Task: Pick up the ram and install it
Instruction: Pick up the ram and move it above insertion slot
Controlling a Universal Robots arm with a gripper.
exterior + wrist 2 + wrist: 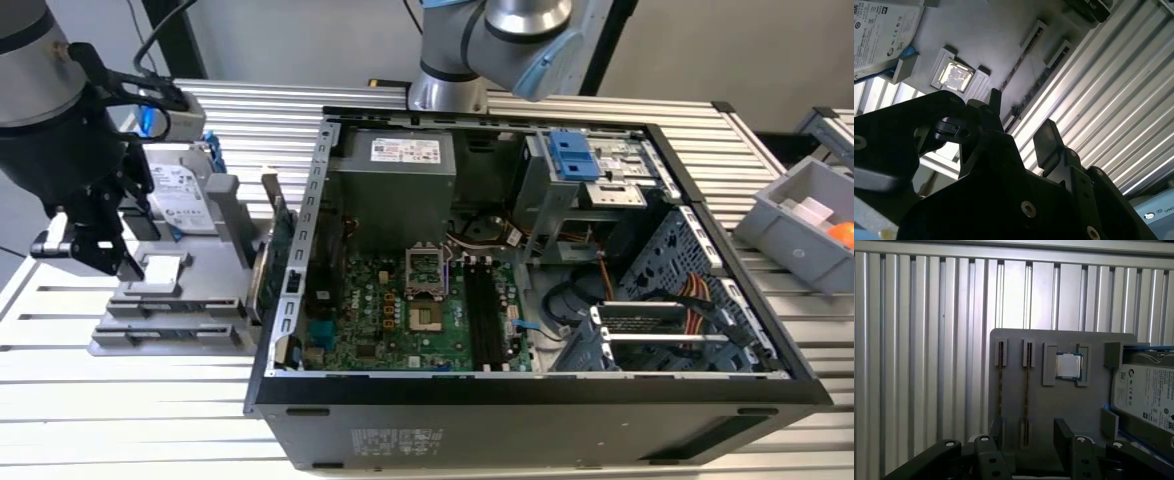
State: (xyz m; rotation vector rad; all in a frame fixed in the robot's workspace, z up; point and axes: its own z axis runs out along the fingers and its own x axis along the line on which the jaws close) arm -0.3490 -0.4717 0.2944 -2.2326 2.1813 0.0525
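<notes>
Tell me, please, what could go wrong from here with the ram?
1. The open gripper hangs over the ram, but a second stick stands close beside it in the grey holder; a finger could clip it.
2. The thin ram stands on edge, so an off-centre grip might tilt it.
</notes>
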